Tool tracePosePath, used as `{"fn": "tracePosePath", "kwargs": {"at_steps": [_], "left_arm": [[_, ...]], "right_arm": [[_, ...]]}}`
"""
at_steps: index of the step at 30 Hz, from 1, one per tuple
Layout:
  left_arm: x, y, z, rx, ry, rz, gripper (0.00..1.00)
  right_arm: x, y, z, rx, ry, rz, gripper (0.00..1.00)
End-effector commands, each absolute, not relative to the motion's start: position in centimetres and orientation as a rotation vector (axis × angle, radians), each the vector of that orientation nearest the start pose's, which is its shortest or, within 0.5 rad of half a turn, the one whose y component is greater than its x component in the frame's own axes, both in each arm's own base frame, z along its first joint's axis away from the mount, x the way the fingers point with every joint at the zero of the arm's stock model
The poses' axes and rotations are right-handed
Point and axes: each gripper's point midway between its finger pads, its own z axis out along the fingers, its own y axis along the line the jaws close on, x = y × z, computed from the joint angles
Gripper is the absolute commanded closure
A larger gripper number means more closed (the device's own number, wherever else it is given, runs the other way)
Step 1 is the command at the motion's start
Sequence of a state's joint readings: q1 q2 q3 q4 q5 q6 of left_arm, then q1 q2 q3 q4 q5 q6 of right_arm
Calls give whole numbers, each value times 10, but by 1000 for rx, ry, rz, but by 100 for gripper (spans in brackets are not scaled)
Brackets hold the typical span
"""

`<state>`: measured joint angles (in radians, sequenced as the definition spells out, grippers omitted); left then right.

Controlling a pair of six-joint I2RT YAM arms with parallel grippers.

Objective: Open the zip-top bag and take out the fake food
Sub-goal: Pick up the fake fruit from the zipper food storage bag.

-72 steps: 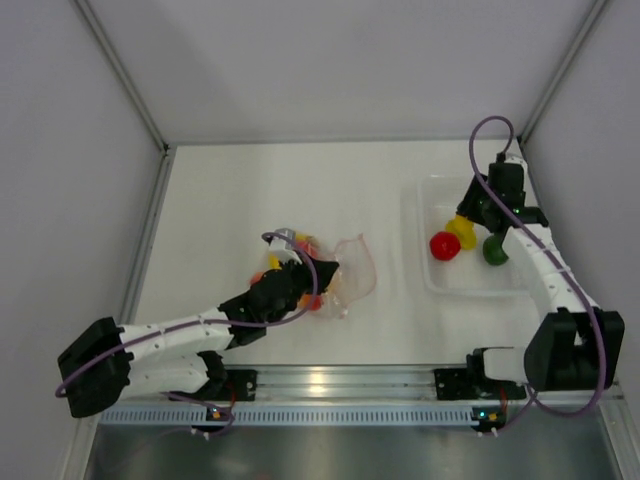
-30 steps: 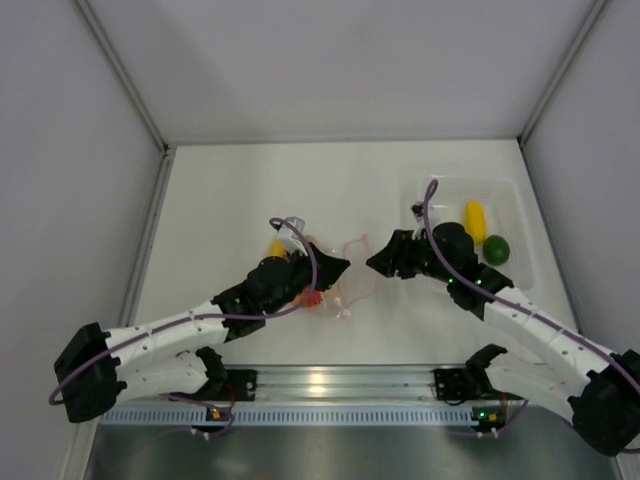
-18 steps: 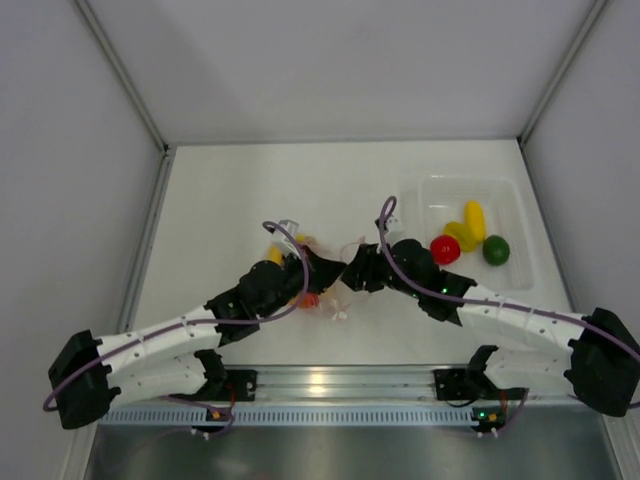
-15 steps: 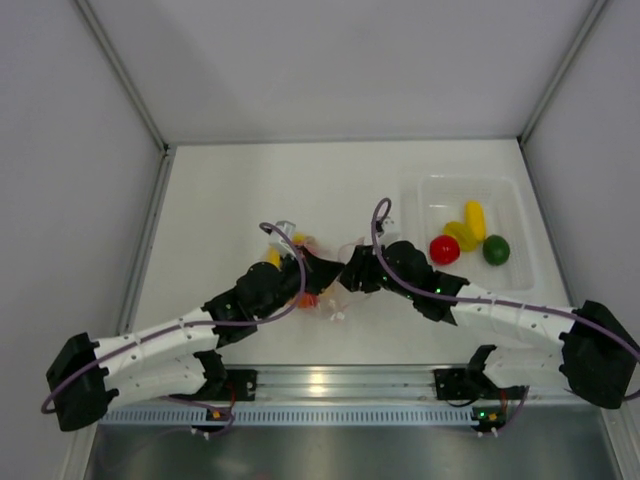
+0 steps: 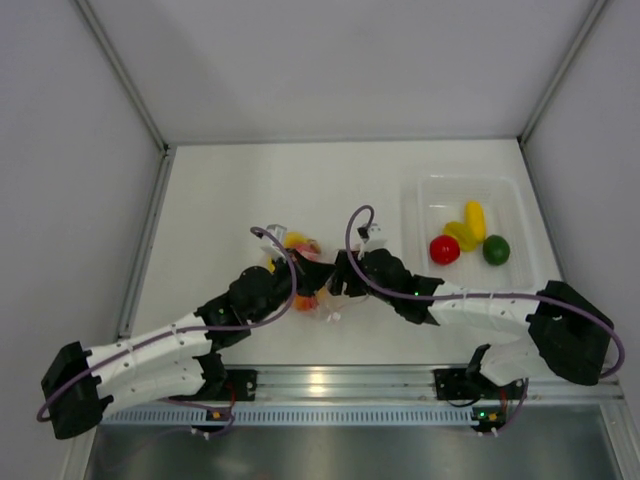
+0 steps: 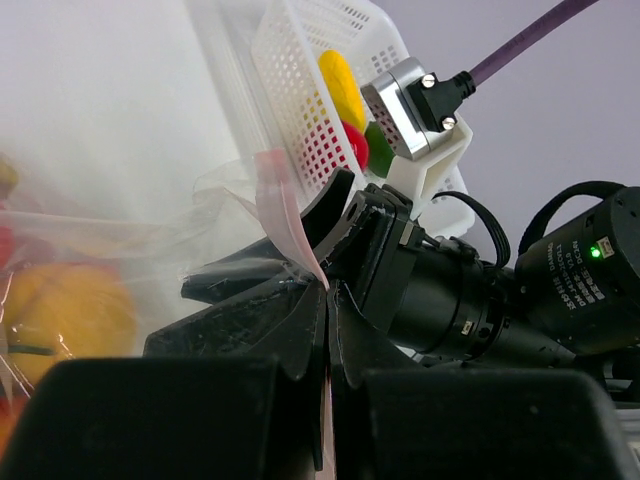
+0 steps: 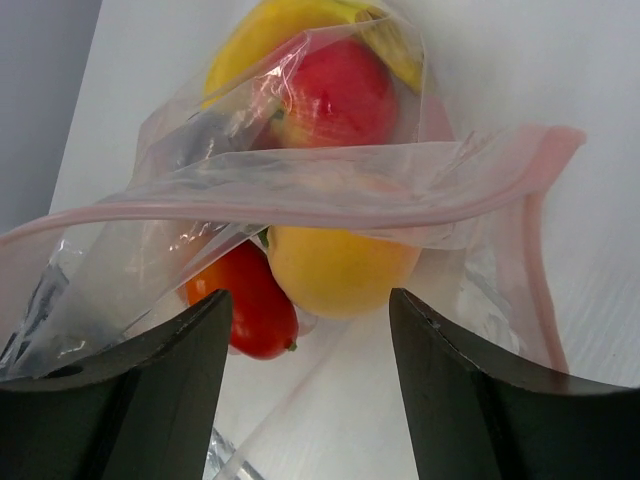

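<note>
The zip-top bag lies at mid-table with its pink zip mouth pulled open. My left gripper is shut on the pink zip strip and holds that edge up. Facing the mouth, my right gripper stands open, nothing between its fingers. Just ahead of it, inside the bag, sit fake food pieces: a yellow-orange fruit, a red tomato, a red apple and a yellow banana. From above, the two grippers meet at the bag.
A white basket with holes in its sides stands at the right, holding a red fruit, yellow pieces and a green lime. White walls close in the table on three sides. A metal rail runs along the near edge.
My right arm has swung left from the basket to the bag's mouth and its jaws have spread wider. The left gripper has kept its hold on the zip strip.
</note>
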<state>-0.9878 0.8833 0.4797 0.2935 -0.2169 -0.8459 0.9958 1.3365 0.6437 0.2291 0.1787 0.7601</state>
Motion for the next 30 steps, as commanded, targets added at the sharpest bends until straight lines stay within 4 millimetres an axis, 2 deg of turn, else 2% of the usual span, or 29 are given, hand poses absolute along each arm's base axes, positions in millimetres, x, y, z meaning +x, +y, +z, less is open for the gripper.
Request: {"fn": "tracePosePath", "kwargs": {"at_steps": [1,4,8,10,11,15,16,18,21,25,28,29,30], "left_arm": [[187,-297,248,21,1747,-1275,100],[184,-299,252,61,1740,-1283,100],[180,-304,257,149,1717,-1273,100],[179,-306,261,212,1693,-1251,100],[180,-307,262,232,1688,-1239,100],[182,-312,263,305,1669,-1198,100],[184,-313,272,320,1647,-1193,100],[188,-317,278,329,1635,-1181,100],[189,-323,285,340,1625,-1192,100],[170,-338,298,470,1559,-1302,100],[157,-343,295,521,1529,-1362,100],[154,-341,288,521,1532,-1370,100],[150,-342,291,523,1500,-1392,100]], "right_arm": [[227,356,154,-44,2040,1001,35],[230,359,148,4,2057,992,34],[231,361,141,42,2087,944,27],[230,354,140,76,2074,901,27],[228,351,146,85,2053,919,29],[212,349,147,47,2038,1020,36],[209,350,150,46,2026,1043,37],[202,347,149,39,2026,1077,43],[200,343,146,56,2033,1070,46],[205,337,143,96,2035,1040,48],[213,335,149,142,2020,1054,50],[215,336,145,153,2033,1052,50],[217,337,145,163,2044,1059,51]]}}
